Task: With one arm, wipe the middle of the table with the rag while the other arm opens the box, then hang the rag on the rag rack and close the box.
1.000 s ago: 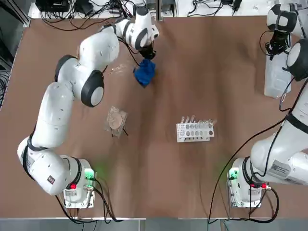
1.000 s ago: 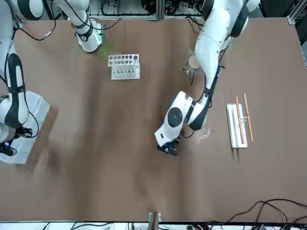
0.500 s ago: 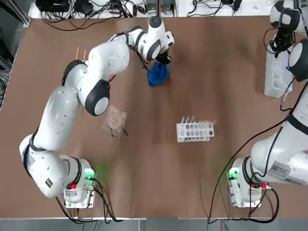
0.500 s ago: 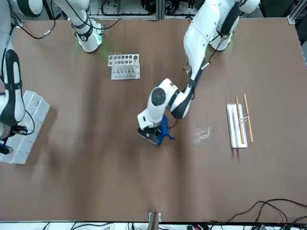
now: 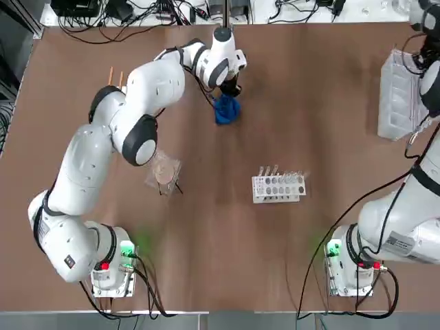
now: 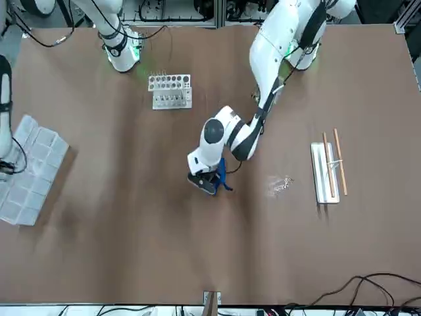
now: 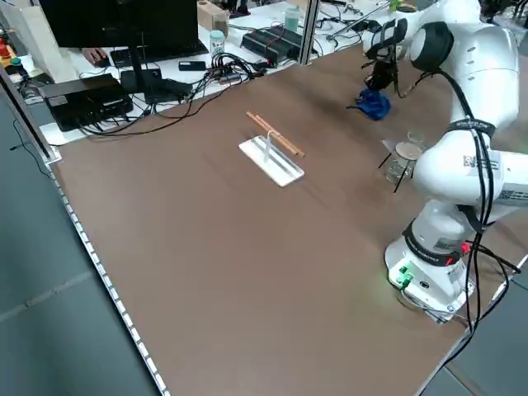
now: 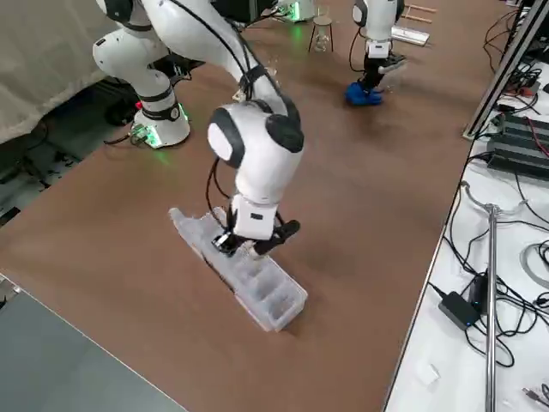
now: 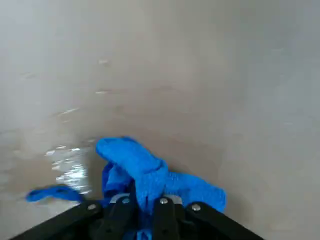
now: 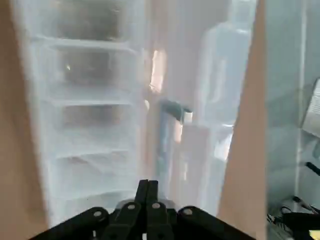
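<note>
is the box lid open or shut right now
Open. In the front view the box lies spread wide with its divided compartments bared, and the right pincer is raised above the box, fingers together.

Left pincer (image 6: 202, 183) low, fingers pinched together; right pincer (image 8: 250, 246) raised, fingers closed.

The left gripper (image 5: 232, 90) has dragged the rag (image 5: 226, 110) away from the rag rack (image 6: 326, 172), while the box (image 5: 400, 93) lid has swung open.
</note>
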Controlling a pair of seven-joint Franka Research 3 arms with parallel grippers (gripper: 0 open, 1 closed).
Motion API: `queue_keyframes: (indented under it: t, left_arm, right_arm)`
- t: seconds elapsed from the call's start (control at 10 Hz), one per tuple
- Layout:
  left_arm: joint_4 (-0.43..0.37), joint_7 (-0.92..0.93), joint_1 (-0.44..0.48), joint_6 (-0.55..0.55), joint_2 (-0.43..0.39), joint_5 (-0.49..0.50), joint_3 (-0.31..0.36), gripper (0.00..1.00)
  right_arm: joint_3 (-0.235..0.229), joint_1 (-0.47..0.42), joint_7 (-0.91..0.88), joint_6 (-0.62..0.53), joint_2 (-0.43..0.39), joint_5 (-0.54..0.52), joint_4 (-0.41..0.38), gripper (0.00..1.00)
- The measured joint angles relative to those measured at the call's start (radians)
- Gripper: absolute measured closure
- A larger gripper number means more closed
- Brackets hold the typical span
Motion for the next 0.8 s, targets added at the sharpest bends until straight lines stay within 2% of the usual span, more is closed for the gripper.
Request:
queue_keyframes:
  t: [0.3,0.6,0.8]
  left_arm:
    - [-0.001,0.007,0.111,-0.103,0.000,0.001,0.019,0.89]
    - [-0.004,0.018,0.225,-0.146,-0.010,0.021,0.053,0.89]
    - [-0.017,0.022,0.290,-0.235,-0.062,0.021,0.053,0.89]
  right_arm:
    - [-0.011,-0.075,-0.058,0.033,0.040,-0.002,-0.002,0.99]
    - [-0.008,-0.075,-0.058,0.033,0.041,-0.002,-0.001,0.99]
    - [-0.001,-0.073,-0.058,0.014,0.041,0.018,0.000,0.99]
